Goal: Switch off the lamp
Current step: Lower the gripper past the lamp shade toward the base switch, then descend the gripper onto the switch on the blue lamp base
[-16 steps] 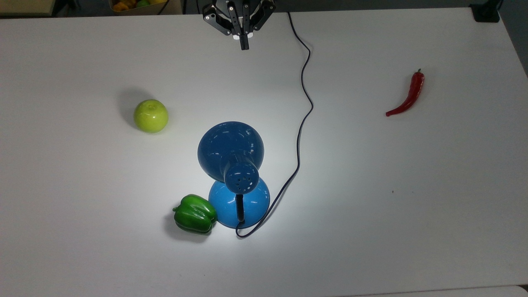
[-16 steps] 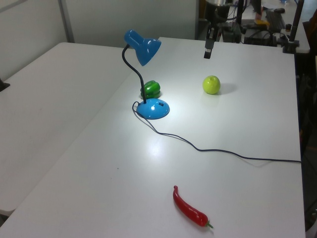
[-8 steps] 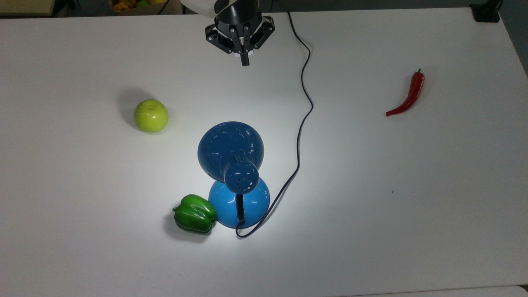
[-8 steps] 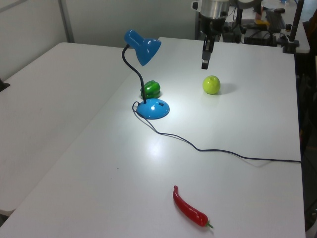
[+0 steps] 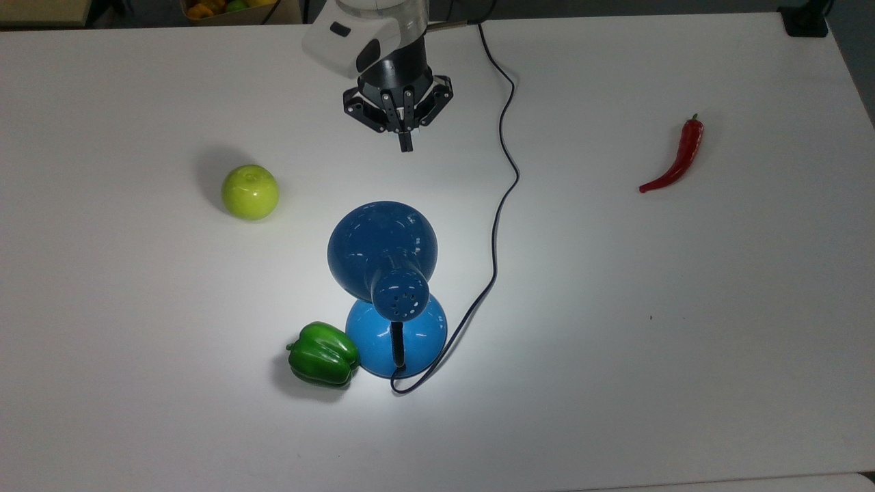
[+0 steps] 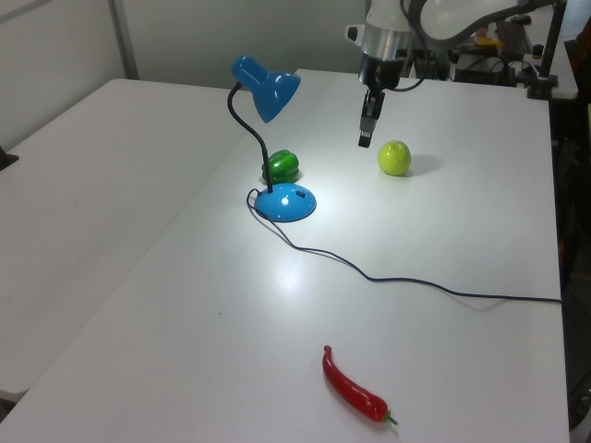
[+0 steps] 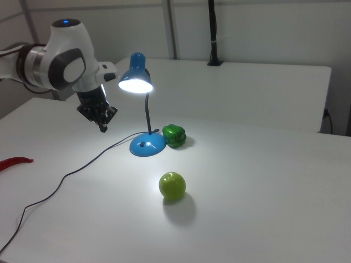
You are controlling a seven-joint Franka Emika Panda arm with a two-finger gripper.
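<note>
- While the glossy blue desk lamp [image 5: 386,273] with its dome shade glows on the white counter [image 5: 683,307], the task stands undone: in the right view the shade is bright and a light pool lies around the round base.
- Clenched on nothing, the black claw [image 5: 406,145] hangs above the counter, well apart from the lamp.
- Judging by this, the reach to the switch and the press both remain.
- Just beside the base sits a green bell pepper [image 5: 322,355].
</note>
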